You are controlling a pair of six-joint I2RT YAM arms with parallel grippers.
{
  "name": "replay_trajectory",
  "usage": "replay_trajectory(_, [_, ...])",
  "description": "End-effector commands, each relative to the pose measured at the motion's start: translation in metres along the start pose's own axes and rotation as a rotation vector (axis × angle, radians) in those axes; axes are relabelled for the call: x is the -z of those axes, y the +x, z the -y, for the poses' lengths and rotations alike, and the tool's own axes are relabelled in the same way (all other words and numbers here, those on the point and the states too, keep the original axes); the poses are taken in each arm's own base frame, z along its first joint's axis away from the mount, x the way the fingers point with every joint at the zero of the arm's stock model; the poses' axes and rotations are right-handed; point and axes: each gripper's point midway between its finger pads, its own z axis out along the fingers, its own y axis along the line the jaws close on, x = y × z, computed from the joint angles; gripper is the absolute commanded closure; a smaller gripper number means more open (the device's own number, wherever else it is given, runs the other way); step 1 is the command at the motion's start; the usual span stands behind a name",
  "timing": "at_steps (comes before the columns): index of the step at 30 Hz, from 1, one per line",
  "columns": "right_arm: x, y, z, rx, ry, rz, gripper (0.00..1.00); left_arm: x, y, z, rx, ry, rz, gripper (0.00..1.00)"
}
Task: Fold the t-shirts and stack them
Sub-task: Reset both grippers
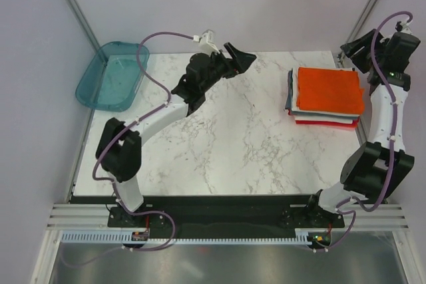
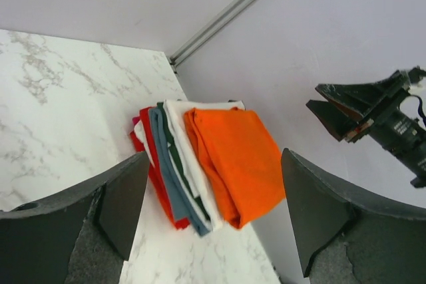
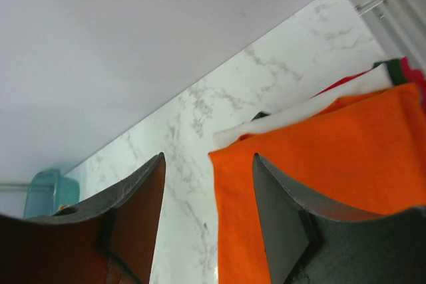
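Observation:
A stack of folded t-shirts (image 1: 326,98) lies at the right of the marble table. The orange shirt (image 1: 329,90) is on top, with white, grey and red ones under it. The stack also shows in the left wrist view (image 2: 206,164) and the orange shirt in the right wrist view (image 3: 326,171). My left gripper (image 1: 245,58) is open and empty, raised above the table's far middle, left of the stack. My right gripper (image 1: 354,48) is open and empty, raised beyond the stack's far right corner.
A teal translucent plastic tray (image 1: 110,76) stands off the table's far left corner. Metal frame posts run up at both back corners. The arm bases sit on the rail at the near edge.

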Motion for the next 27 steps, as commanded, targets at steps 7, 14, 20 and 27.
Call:
replay_trajectory(7, [0.050,0.053,-0.083,0.084,-0.198,-0.040,0.37,0.121,-0.027,-0.008,-0.189,-0.125,0.000,0.07])
replay_trajectory(14, [0.089,0.136,-0.125,0.143,-0.393,-0.125,0.43,0.208,-0.021,-0.047,-0.242,-0.294,0.035,0.03])
replay_trajectory(20, [0.117,0.195,-0.142,0.239,-0.461,-0.153,0.38,0.263,-0.003,-0.079,-0.280,-0.394,0.031,0.02])
replay_trajectory(27, [0.140,0.311,-0.124,0.413,-0.447,-0.287,0.30,0.303,0.052,-0.129,-0.285,-0.472,-0.092,0.02])
